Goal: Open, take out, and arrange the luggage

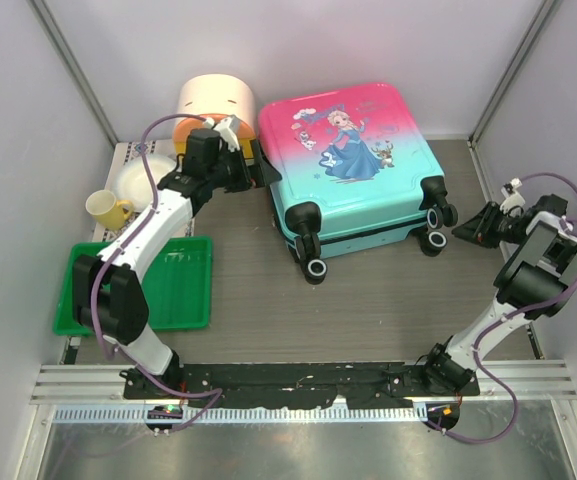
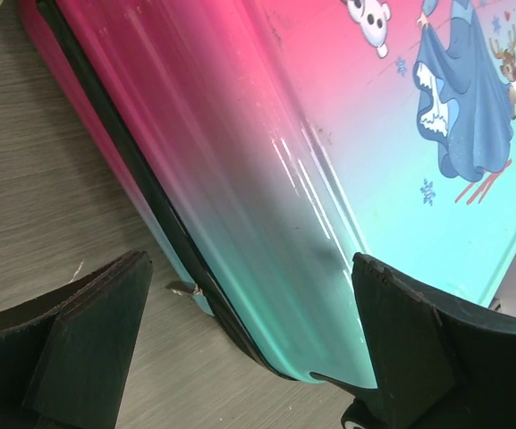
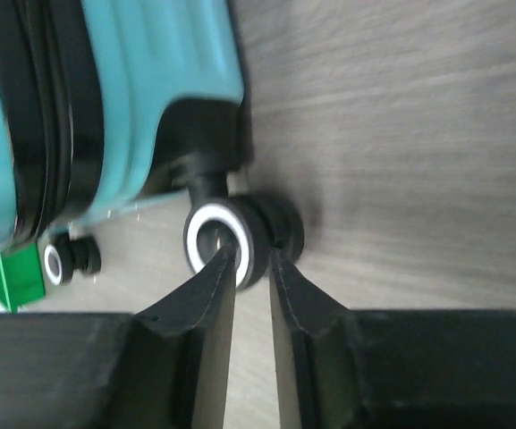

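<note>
Noted at rear centre of the grey wood-grain tabletop (image 1: 388, 300): the luggage (image 1: 353, 165), a hard-shell child's suitcase graded pink to turquoise with a cartoon princess print. Lying flat, printed face up, shell halves closed along the black zip band, black wheels with white rims (image 1: 314, 270) toward the near edge.

Left end effector (image 1: 265, 172): positioned at the suitcase's left side, about midway along it. Fingers (image 2: 97, 313) spread wide, with the suitcase's rounded edge framed between them in the wrist view. No contact discernible. Nothing held.

Right end effector (image 1: 468, 228): low over the tabletop, just beside the wheels at the suitcase's near right corner. Fingers (image 3: 208, 295) parted by only a narrow slit, with bare tabletop visible through the gap and tips pointed at one white-rimmed wheel (image 3: 217, 239). Contact with that wheel not determinable. Nothing gripped between the fingers.

Also recorded:
- Round cream-and-orange box (image 1: 213, 105), just beside the suitcase's rear left corner.
- White dish (image 1: 133, 180) and yellow mug (image 1: 108, 210), at the left edge.
- Green plastic tray (image 1: 183, 290), at near left, well apart from the suitcase.
</note>
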Tool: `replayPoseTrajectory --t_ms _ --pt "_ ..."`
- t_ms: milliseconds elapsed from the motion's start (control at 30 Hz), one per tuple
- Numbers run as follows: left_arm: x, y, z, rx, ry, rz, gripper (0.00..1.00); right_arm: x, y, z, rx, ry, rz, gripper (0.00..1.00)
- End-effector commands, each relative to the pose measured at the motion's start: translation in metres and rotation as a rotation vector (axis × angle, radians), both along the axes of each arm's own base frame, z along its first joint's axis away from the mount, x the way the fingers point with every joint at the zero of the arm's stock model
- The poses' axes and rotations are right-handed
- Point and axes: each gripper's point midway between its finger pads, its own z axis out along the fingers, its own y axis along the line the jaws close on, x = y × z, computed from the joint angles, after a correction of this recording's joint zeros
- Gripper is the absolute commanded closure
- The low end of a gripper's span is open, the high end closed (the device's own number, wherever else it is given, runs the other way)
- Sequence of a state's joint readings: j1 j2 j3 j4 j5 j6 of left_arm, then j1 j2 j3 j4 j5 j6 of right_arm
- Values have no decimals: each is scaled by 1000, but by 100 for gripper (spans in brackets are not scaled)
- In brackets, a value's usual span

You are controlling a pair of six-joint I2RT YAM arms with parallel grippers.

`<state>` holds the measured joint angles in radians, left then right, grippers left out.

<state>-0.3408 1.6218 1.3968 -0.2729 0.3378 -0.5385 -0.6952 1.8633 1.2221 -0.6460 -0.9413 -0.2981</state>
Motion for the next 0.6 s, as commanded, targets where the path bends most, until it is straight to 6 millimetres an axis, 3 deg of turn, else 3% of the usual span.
replayPoseTrajectory --t_ms 0,133,300,400,567 --pt "1 -14 31 -73 -92 -41 1 53 -26 20 -30 -75 -187 70" --pt "-1 -19 28 -54 -106 -54 0 71 -27 -5 -32 -33 -233 65" --pt "5 -17 18 -37 -94 -25 0 79 -1 -28 -22 16 -162 64" --pt "6 -19 16 -45 -96 -32 0 73 22 -42 -2 50 -100 64" --pt "12 -33 22 -124 -112 -60 0 42 54 -66 87 163 -32 66"
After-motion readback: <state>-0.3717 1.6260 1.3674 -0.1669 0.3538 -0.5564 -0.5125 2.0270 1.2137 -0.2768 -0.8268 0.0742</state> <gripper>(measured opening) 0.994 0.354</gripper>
